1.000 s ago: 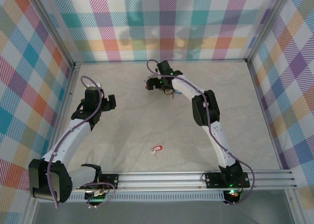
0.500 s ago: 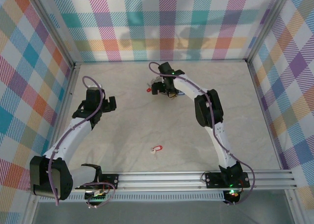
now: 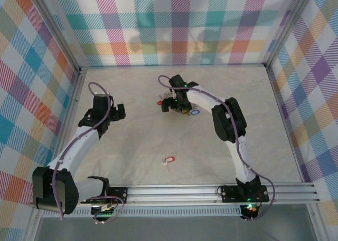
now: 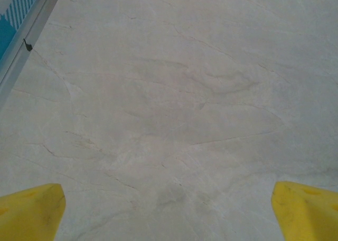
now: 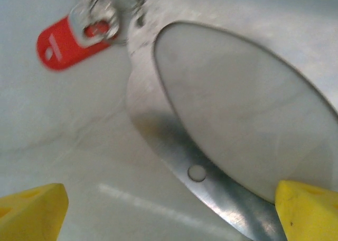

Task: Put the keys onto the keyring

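Note:
In the right wrist view the keyring [image 5: 174, 151], a wide flat grey hoop with a small hole, lies on the table. A key with a red tag [image 5: 66, 43] sits at the hoop's upper left edge; whether it is threaded on I cannot tell. My right gripper [image 5: 169, 206] hangs open just over the hoop, its yellow fingertips [image 5: 31, 209] far apart. From above, the right gripper [image 3: 170, 101] is at the back centre, with that red tag [image 3: 160, 103] to its left and a blue-tagged key [image 3: 194, 113] to its right. Another red-tagged key [image 3: 168, 160] lies front centre. My left gripper [image 3: 118, 112] is open over bare table.
The marbled tabletop [image 3: 132, 141] is fenced by a metal frame [image 3: 79, 93] and checked cloth walls. In the left wrist view the frame rail [image 4: 26, 46] runs along the upper left corner. Both arm bases sit on the rail at the near edge [image 3: 174, 191].
The right gripper has shifted a little toward the near side and turned. The blue tag at its right has come into fuller view. The left arm has not moved.

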Controlling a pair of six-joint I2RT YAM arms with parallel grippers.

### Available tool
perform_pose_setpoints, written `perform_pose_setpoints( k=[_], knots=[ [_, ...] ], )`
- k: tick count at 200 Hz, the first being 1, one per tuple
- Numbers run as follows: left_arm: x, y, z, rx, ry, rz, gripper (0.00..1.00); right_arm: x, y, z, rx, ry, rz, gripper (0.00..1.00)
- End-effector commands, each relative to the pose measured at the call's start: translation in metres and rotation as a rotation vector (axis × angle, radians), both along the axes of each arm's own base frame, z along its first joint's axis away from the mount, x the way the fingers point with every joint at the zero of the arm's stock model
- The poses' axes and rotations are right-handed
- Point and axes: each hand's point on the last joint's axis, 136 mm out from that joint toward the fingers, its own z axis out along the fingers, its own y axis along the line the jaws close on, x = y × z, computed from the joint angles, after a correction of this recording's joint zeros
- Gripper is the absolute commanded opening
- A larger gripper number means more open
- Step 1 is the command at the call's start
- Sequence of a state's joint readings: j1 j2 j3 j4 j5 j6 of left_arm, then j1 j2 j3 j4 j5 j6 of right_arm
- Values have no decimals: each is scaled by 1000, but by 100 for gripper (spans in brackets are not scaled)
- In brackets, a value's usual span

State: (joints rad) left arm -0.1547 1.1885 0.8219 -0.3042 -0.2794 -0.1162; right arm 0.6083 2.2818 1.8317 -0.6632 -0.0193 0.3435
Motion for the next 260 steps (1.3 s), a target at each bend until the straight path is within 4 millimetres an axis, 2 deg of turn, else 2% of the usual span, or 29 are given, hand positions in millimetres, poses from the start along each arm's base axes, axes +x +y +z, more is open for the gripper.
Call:
perform_pose_setpoints(
  k=[1, 40, 61, 82, 95, 109, 125, 155, 177, 195, 209, 220, 233, 260],
  knots=[
    [2, -2, 2, -8, 9, 10, 100, -61, 32, -5, 41, 141, 96, 100],
    [4, -5, -7, -26, 44, 11, 100, -108, 71, 0, 122, 196, 240, 100],
    [4, -8, -13, -33, 68, -9, 100, -124, 90, 8, 123, 165, 333, 100],
    [0, -22, -28, -78, 112, -74, 100, -143, 113, 22, 232, 193, 447, 100],
    [-1, -27, -36, -95, 137, -87, 100, -148, 116, 29, 240, 170, 471, 100],
    [-2, -29, -42, -103, 163, -79, 100, -144, 108, 43, 232, 80, 463, 100],
    [-2, -35, -45, -118, 179, -91, 100, -138, 90, 59, 203, -46, 439, 100],
    [1, -60, -47, -198, 183, -177, 100, -130, 55, 80, 99, -211, 438, 100],
    [5, -71, -41, -318, 155, -128, 100, -124, 31, 87, 41, -344, 430, 100],
    [3, -90, -28, -429, 133, -178, 100, -120, 14, 94, 18, -491, 438, 100],
    [6, -96, -15, -466, 86, -207, 100, -128, 7, 90, 17, -576, 530, 100],
    [3, -99, -14, -460, 84, -237, 100, -142, 7, 81, 19, -632, 682, 94],
    [-1, -98, -23, -423, 111, -269, 100, -153, 3, 73, 15, -629, 753, 92],
    [-4, -98, -40, -417, 162, -262, 100, -160, -5, 57, -20, -576, 795, 90]
  ],
)
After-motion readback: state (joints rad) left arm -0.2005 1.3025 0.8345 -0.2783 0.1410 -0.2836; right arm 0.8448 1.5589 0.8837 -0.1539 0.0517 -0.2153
